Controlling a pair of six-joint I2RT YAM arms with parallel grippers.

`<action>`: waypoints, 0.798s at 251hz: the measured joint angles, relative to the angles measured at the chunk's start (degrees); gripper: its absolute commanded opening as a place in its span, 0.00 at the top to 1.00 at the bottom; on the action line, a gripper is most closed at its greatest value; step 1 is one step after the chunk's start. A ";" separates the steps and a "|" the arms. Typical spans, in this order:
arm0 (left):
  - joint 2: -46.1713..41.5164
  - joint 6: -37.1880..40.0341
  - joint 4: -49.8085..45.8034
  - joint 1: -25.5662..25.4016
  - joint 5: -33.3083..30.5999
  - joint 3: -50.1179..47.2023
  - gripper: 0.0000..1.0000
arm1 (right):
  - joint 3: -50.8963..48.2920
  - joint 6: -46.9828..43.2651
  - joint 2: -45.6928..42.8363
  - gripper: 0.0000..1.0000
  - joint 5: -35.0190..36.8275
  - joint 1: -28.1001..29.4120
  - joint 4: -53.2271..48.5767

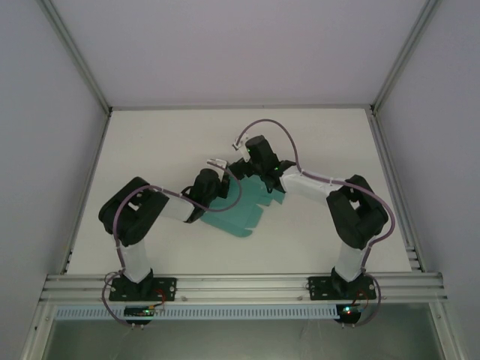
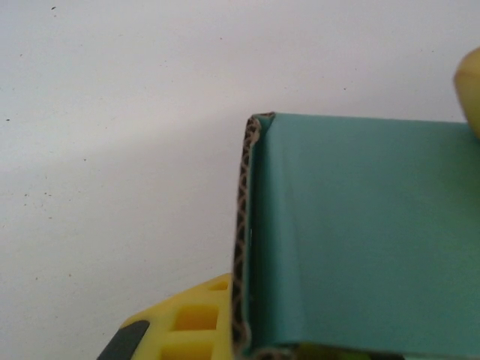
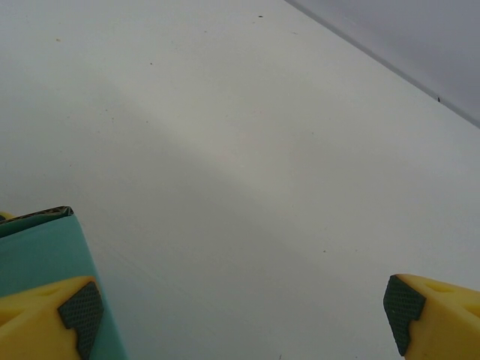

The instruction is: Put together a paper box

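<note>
Right fingers (image 3: 46,321) stand wide apart, one yellow tip at each lower corner of the right wrist view, with bare white desk (image 3: 247,187) between them. The tip on the left of that view overlaps a teal corner of the paper box (image 3: 37,253), whose corrugated edge shows along its top; whether the pad presses the card or merely sits in front of it I cannot tell. Of the left fingers (image 2: 184,324), one yellow tip with square cut-outs shows at the bottom of the left wrist view, just beside the brown fluted edge of a raised teal panel. That panel spreads across the lower right and hides the other tip, so I cannot tell whether they are apart or clamped on the card. A rounded bit of yellow (image 2: 469,90) peeks past the panel's upper right corner; whose it is stays unclear. From the top external camera the paper box lies near the middle of the desk as a mostly flat die-cut sheet, skewed, its far edge under the two wrists, the left arm (image 1: 135,217) reaching in from the left and the right arm (image 1: 360,214) from the right.
</note>
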 measured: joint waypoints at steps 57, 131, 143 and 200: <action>-1.81 -2.69 -2.36 -0.46 -2.69 -0.68 1.00 | -7.26 4.90 -8.72 0.01 6.34 1.31 -1.68; -9.40 -9.46 -7.76 -0.59 -7.52 -2.08 1.00 | -17.59 15.98 -30.45 0.01 11.34 0.52 -10.69; -9.88 -9.84 -8.33 -0.87 -7.72 -2.08 1.00 | -18.95 17.29 -30.99 0.01 11.50 0.11 -10.45; -10.82 -11.47 -11.19 -2.19 -7.61 -2.08 1.00 | -20.65 19.69 -24.13 0.01 10.93 -1.18 -7.45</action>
